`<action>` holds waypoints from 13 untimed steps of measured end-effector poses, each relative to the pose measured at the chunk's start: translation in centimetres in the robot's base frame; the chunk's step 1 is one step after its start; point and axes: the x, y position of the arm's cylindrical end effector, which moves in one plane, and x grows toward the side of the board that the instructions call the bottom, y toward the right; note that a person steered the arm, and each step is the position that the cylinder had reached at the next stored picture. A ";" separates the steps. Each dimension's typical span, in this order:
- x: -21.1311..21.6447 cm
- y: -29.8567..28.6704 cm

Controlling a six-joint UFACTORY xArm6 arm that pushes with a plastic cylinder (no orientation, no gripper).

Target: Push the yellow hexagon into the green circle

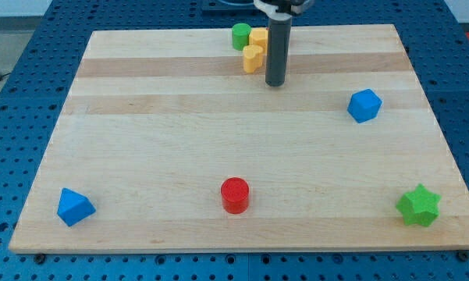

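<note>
On the wooden surface (218, 140), our tip (275, 82) is resting just right of a yellow heart-like block (252, 58). The yellow hexagon (259, 37), long axis unclear, is touching the green circle (240, 35). Our tool is a plain rod without jaws.

A plain, dark grey, smooth cylindrical rod ended in my tip (275, 83); a white-and-black fitting capped its top.

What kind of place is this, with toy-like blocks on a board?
Probably a robotics lab bench. A pale wooden board lies on a blue perforated metal table, and my tip, a dark rod's end, sits just right of a yellow block near the green circle.
</note>
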 end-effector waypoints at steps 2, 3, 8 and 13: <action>-2.7 -2.8; -1.0 -2.8; -1.9 -3.8; -2.6 -4.8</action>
